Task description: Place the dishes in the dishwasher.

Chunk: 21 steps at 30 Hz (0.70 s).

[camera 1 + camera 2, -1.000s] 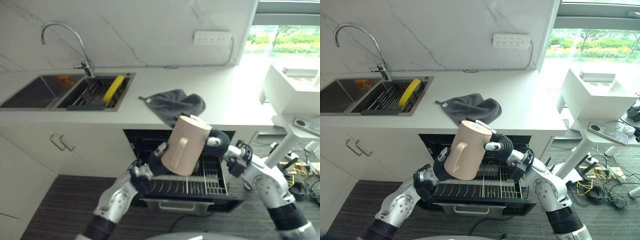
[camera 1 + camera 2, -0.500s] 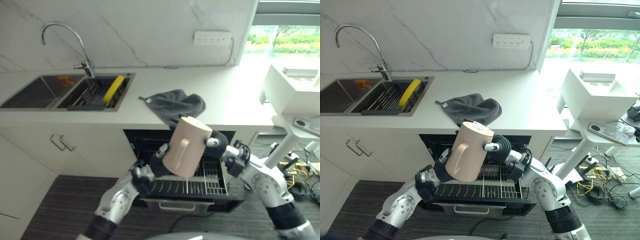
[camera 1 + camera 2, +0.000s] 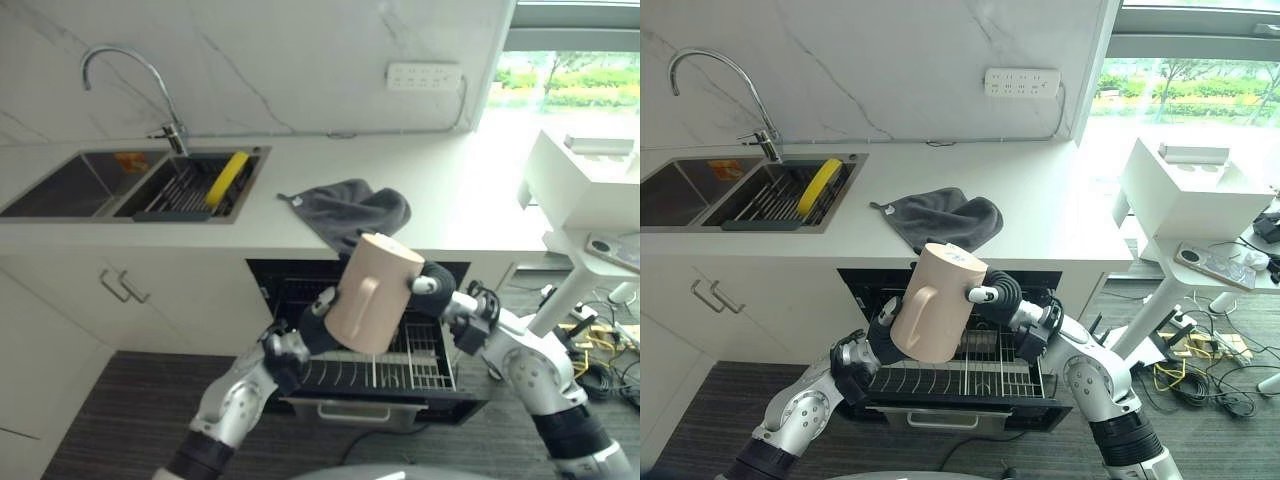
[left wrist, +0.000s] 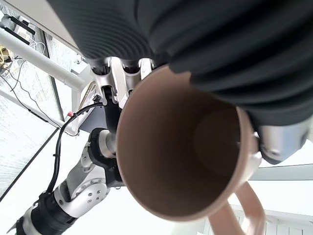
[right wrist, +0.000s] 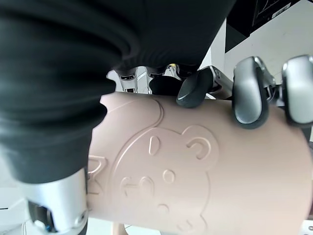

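I hold the pink mug point(image 3: 371, 293) in the air between my two hands, tilted, its handle turned toward my body and its open mouth toward my left wrist camera, which looks straight into an empty cup. My right hand point(image 5: 247, 95) is open against it: the fingers touch the mug's wall above the embossed bear face, thumb pressed beside them. My left hand point(image 3: 322, 322) sits against the lower end of the mug; in its wrist view the fingers point(image 4: 116, 78) reach past the rim along the outside, so I judge it alone is gripping and bears the mug.

Just below and beyond both hands lies the pulled-out dishwasher rack point(image 3: 985, 380), its wire tines bare where I can see them. Farther off, past my hands on the counter, a grey cloth point(image 3: 350, 207) lies crumpled, and well to my left the sink point(image 3: 60, 185) holds a drying rack with a yellow dish point(image 3: 227, 176).

As I judge it, the mug is lifted and over the dishwasher but not yet set down; lowering it into the rack is left, and the yellow dish in the sink remains to be fetched.
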Tool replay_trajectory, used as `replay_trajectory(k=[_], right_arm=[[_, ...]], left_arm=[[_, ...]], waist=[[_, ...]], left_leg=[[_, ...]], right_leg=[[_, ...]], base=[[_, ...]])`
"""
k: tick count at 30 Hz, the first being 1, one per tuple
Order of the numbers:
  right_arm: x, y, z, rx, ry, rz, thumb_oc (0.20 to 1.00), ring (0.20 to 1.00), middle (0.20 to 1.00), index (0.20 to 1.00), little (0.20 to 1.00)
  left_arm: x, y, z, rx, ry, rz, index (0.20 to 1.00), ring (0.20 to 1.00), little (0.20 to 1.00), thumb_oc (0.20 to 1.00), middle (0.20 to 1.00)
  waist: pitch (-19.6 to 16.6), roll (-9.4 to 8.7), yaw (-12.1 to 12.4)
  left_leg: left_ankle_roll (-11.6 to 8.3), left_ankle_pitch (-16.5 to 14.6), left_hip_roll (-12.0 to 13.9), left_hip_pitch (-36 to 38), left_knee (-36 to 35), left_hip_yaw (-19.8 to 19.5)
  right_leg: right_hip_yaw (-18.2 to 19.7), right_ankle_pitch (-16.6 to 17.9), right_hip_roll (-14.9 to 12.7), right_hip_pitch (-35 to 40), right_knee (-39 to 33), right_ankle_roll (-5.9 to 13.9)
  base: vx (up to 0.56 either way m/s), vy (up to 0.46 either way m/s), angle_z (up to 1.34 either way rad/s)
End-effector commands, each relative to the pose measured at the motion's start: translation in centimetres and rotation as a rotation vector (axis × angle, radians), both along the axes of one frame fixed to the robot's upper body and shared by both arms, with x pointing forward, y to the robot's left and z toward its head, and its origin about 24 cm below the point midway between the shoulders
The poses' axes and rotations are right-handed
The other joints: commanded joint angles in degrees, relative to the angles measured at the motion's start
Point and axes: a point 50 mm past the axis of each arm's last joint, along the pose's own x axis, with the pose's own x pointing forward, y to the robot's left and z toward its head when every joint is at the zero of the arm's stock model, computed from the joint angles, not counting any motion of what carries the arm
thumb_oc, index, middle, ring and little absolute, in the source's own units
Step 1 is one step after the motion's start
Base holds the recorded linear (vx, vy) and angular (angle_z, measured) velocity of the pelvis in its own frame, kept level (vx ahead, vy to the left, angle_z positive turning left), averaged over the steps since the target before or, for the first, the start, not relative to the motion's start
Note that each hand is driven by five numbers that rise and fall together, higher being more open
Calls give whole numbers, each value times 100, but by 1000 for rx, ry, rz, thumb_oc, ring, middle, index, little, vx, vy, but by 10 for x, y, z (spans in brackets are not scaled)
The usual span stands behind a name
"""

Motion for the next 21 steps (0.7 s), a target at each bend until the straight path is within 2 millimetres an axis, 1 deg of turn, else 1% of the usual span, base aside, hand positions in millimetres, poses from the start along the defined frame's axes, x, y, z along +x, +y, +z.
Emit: replay_trajectory(k=[1,15,21], right_arm=[[-1,23,30,178,-87,124,1000,1000,1000,1000,1000],[-14,32,30,224,-70,270,1000,1000,1000,1000,1000],[-15,34,32,239,-76,289,1000,1000,1000,1000,1000]], left_arm=[[20,-3,18,-24,-90,3,200,200,200,200,200],[20,-3,17,-28,-83,6,200,200,200,200,200],[20,-3,17,-28,-84,6,200,200,200,200,200]], waist=[[55,-270,129],[46,-282,147],[53,-280,149]], left_leg=[[-201,-345,301,280,39,-42],[-207,-341,306,287,39,-47],[-207,-346,307,294,39,-42]], right_leg=[[-285,-578,-499,348,39,323],[-298,-582,-490,360,39,316],[-295,-590,-487,369,39,313]], base=[[0,0,0],[0,0,0],[0,0,0]])
